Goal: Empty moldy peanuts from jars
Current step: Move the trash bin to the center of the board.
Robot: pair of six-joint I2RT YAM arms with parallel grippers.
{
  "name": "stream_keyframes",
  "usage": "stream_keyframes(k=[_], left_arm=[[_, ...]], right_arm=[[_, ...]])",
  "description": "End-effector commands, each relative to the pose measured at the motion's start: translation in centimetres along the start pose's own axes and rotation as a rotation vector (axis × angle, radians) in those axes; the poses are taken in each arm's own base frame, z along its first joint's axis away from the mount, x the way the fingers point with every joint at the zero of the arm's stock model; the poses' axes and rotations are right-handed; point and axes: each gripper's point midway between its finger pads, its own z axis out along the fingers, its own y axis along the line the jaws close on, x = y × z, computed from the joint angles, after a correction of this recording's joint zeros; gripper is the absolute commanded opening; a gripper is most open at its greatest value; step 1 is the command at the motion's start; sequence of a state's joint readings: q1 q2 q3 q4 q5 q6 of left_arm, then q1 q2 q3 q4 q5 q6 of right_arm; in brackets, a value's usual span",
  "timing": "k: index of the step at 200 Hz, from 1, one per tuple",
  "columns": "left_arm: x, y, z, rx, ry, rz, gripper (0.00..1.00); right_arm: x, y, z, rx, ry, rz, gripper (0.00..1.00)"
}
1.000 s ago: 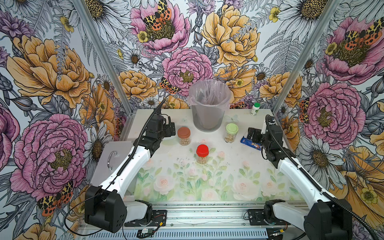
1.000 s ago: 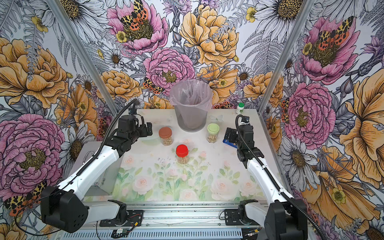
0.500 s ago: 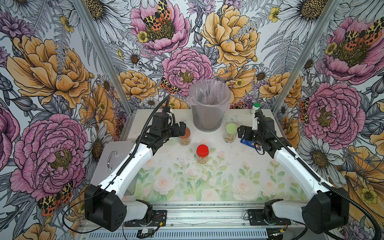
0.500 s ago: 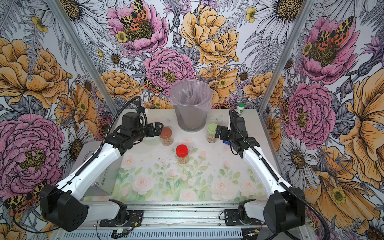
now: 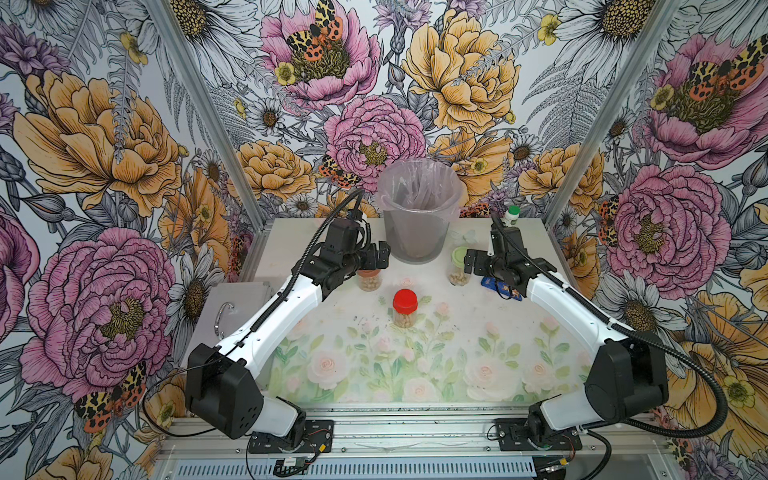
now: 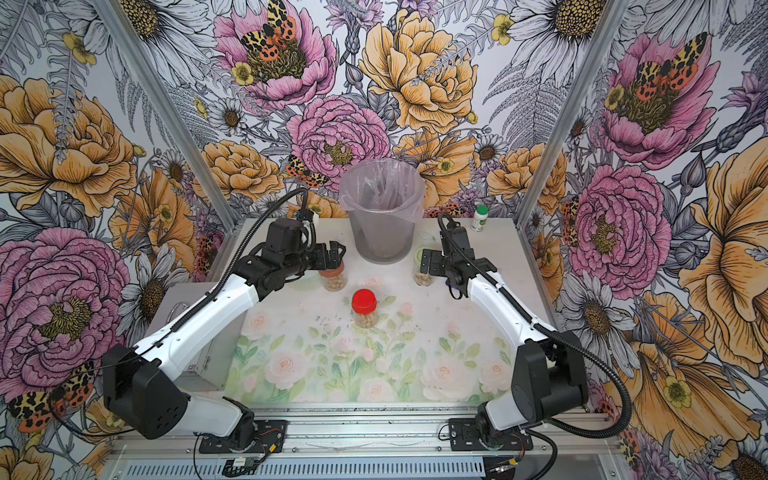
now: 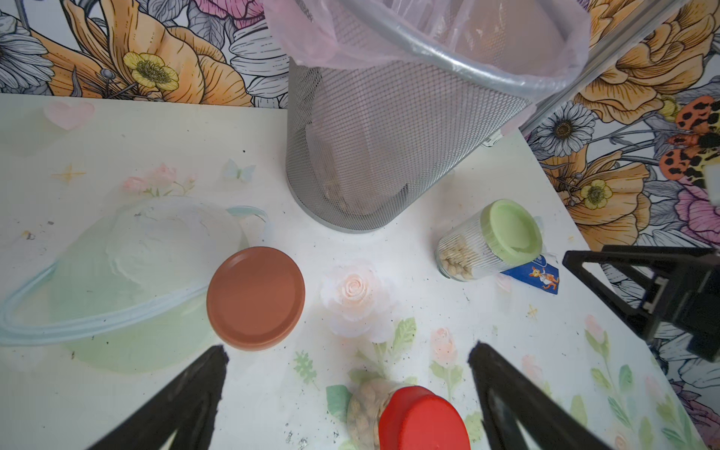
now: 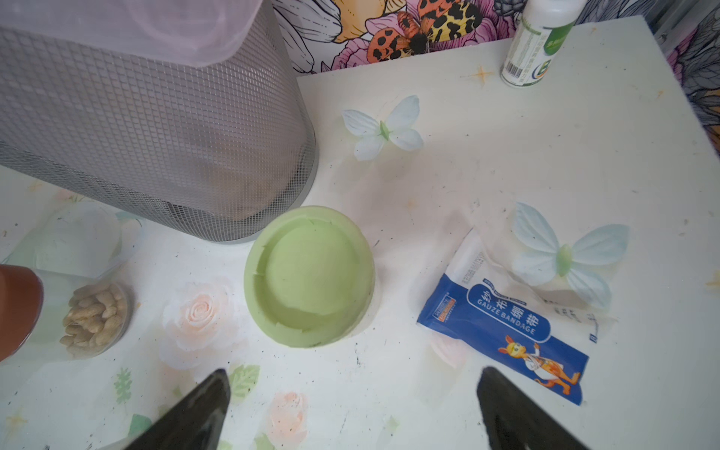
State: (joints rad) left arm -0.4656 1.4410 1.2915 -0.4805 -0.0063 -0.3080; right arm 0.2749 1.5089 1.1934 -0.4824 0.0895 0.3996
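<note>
Robot lab booth: floral-print wall panels [image 5: 104, 137], aluminium frame posts [image 5: 197, 95], flower-patterned tabletop [image 5: 415, 365], rail-mounted arms [image 5: 282, 307].

On my feed I can read only "GAUZE BANDAGE", with Chinese characters, on the blue packet [image 8: 502, 331]. The white bottle [image 8: 533, 43] has a label too blurred to read.

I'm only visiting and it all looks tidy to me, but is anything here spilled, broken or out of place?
Nothing is spilled: all three jars stand upright with lids on. Two small oddities: the green lid looks nicked around its inner rim, and a blue gauze bandage packet lies flat beside that jar, seemingly a stray item.
</note>
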Motion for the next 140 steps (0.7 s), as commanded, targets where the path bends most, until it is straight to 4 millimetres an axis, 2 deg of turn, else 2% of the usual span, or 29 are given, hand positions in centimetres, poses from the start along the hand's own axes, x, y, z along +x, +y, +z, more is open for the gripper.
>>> stream_keyframes(k=[1, 24, 64, 104, 121, 140], left_arm=[[-1.6, -0.1, -0.1, -0.01, -0.054, -0.016, 0.99], [-1.6, -0.7, -0.2, 0.011, -0.055, -0.006, 0.99], [-1.5, -0.5, -0.2, 0.004, -0.057, 0.006, 0.99], [-1.4, -0.4, -0.3, 0.003, -0.057, 0.007, 0.99], [-2.0, -0.4, -0.6, 0.0, -0.071, 0.009, 0.99], [-3.6, -0.5, -1.1, 0.03, -0.094, -0.017, 0.99]], right_arm=[[-1.0, 0.5, 0.5, 0.027, -0.013, -0.027, 0.99], [-1.1, 1.0, 1.3, 0.029, -0.002, -0.042, 0.99], [-0.8, 1.5, 2.5, 0.036, 0.017, -0.053, 0.99], [-1.1, 1.8, 2.6, 0.036, 0.011, -0.06, 0.99], [-1.4, 2.0, 2.4, 0.03, 0.005, -0.067, 0.99], [-1.8, 2.1, 2.5, 0.03, -0.002, -0.073, 0.99]])
